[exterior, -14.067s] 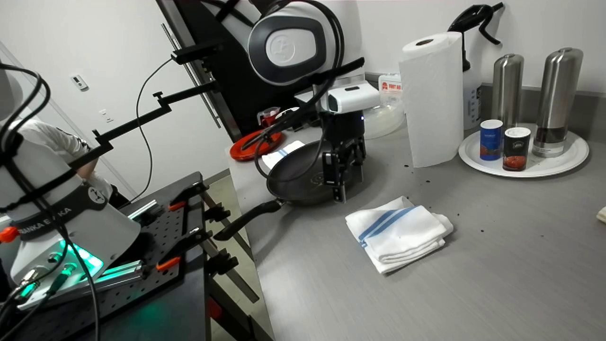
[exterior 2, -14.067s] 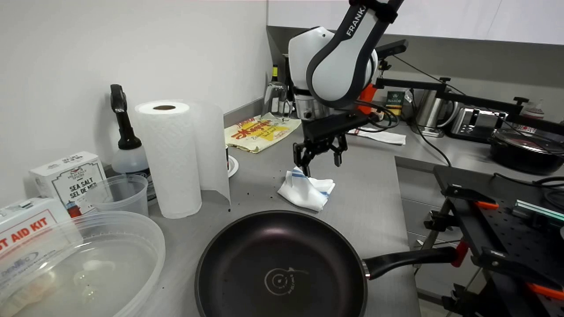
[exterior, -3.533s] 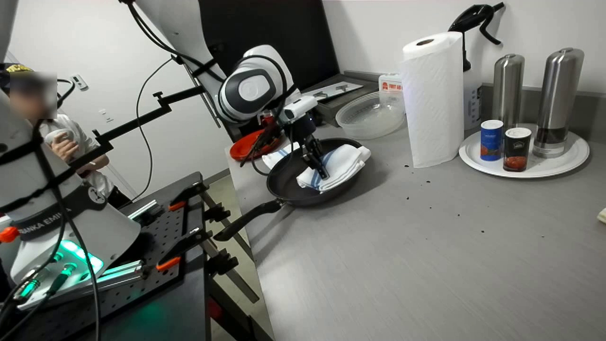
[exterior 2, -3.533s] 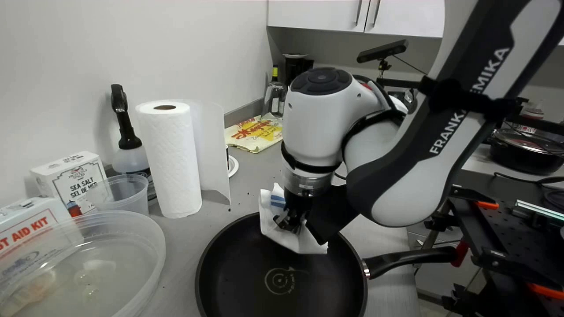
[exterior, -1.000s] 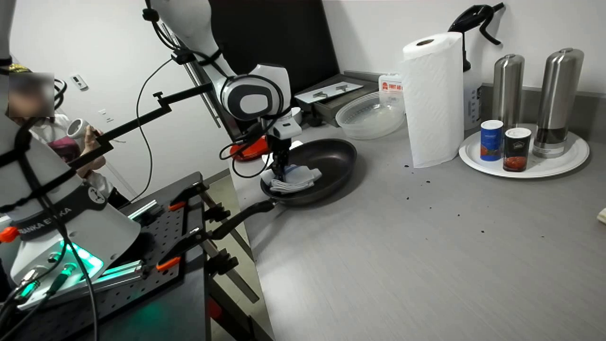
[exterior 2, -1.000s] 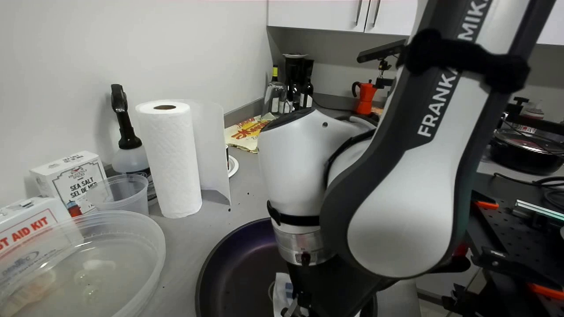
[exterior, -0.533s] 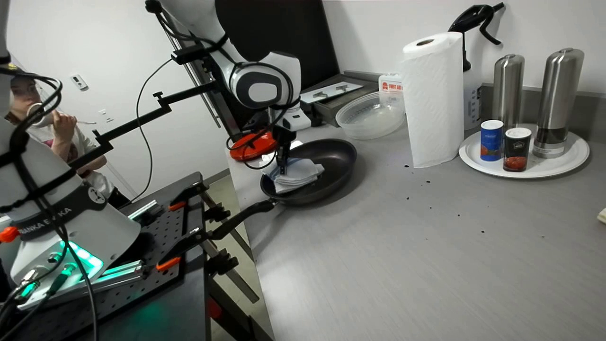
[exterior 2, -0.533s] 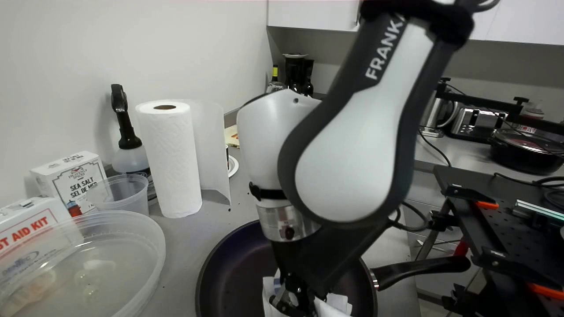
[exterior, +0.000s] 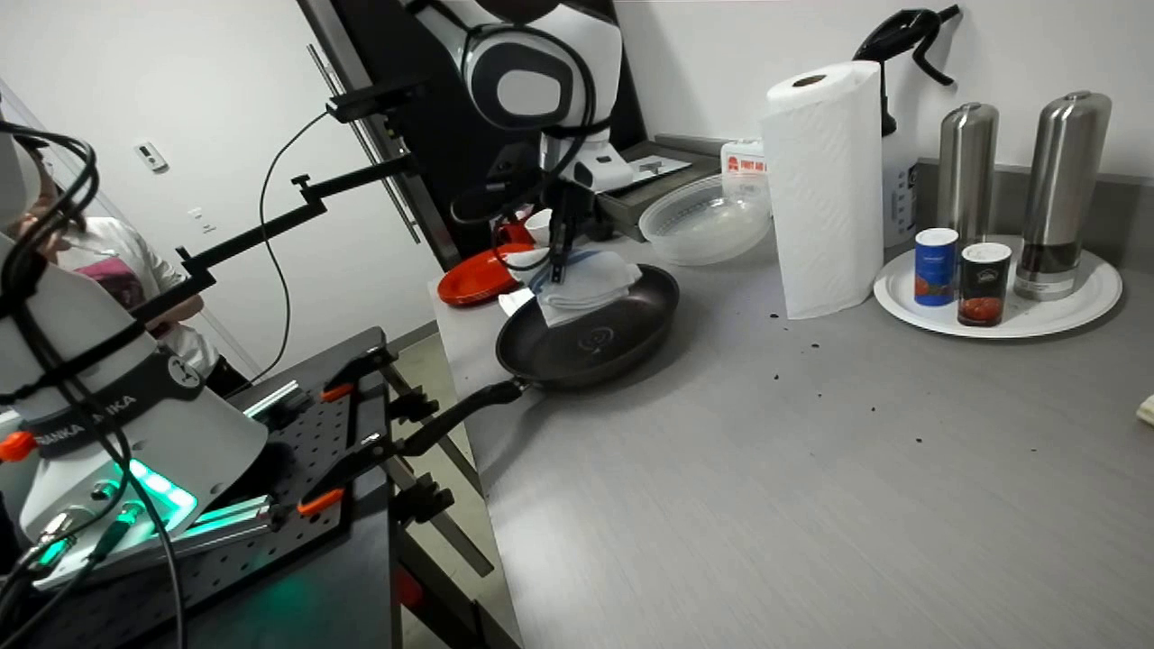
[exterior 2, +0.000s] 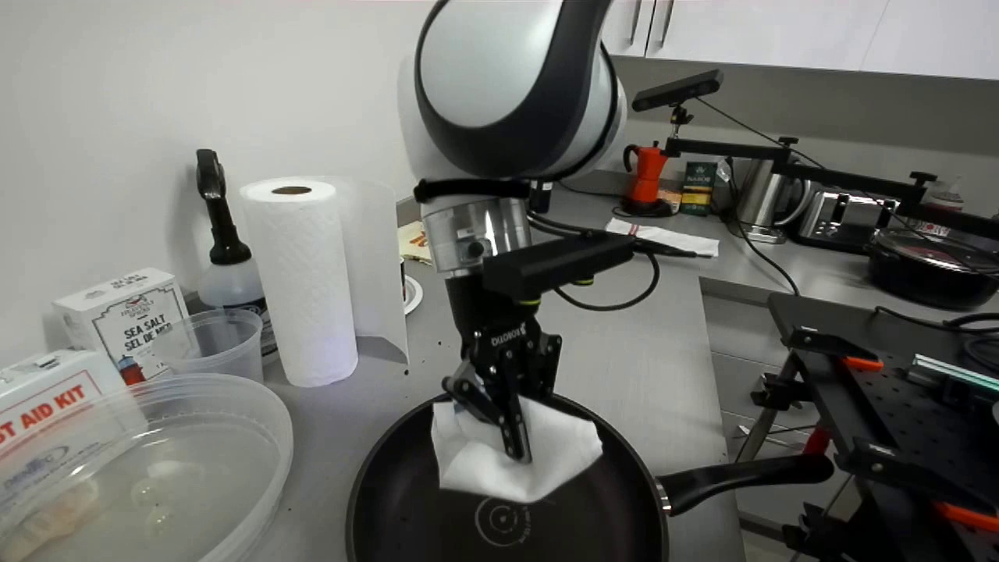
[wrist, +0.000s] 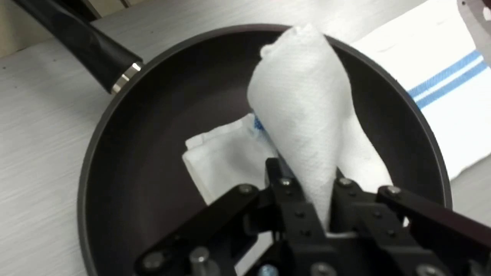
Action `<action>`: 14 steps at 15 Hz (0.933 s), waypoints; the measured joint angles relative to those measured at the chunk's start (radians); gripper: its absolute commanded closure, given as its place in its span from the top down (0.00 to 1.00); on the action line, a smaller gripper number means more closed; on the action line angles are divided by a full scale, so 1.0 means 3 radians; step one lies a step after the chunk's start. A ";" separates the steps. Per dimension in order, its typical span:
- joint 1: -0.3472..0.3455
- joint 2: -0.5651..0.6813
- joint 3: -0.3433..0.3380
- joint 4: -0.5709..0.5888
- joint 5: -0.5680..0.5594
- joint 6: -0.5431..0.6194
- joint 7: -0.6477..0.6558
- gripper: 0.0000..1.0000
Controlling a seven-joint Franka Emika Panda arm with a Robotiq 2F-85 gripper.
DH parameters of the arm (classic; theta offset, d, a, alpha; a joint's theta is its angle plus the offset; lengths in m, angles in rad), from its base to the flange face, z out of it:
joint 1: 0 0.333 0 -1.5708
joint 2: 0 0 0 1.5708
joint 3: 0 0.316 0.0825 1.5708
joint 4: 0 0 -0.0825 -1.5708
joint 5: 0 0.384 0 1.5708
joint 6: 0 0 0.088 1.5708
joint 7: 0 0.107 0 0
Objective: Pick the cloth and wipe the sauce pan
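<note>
A kitchen is suggested by most of what can be seen. In an exterior view, white wall cabinets (exterior 2: 765, 35) are hung above a grey worktop (exterior 2: 624, 347), on which a toaster (exterior 2: 852, 222), a kettle (exterior 2: 757, 199) and a red moka pot (exterior 2: 648, 176) are set out. A paper towel roll (exterior 2: 300, 281), a box of sea salt (exterior 2: 136, 324) and a black pan (exterior 2: 499, 521) are also carried by it. A lab is hinted at by a robot base (exterior: 194, 428), mounted beside it on a perforated black table (exterior: 311, 451) with black-and-orange clamps (exterior: 352, 467).

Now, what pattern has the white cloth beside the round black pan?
Two blue stripes, clearest in wrist view.
</note>
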 measured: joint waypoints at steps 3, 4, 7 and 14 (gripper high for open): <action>0.0004 -0.0138 -0.0244 0.0002 -0.0026 0.0075 0.0011 0.04; 0.0006 -0.0159 -0.0338 0.0000 -0.0042 0.0166 0.0030 0.04; 0.0002 -0.0146 -0.0643 -0.0037 -0.0116 0.0568 0.0153 0.04; -0.0149 0.0213 -0.1217 -0.0050 -0.0136 0.1117 0.0630 0.04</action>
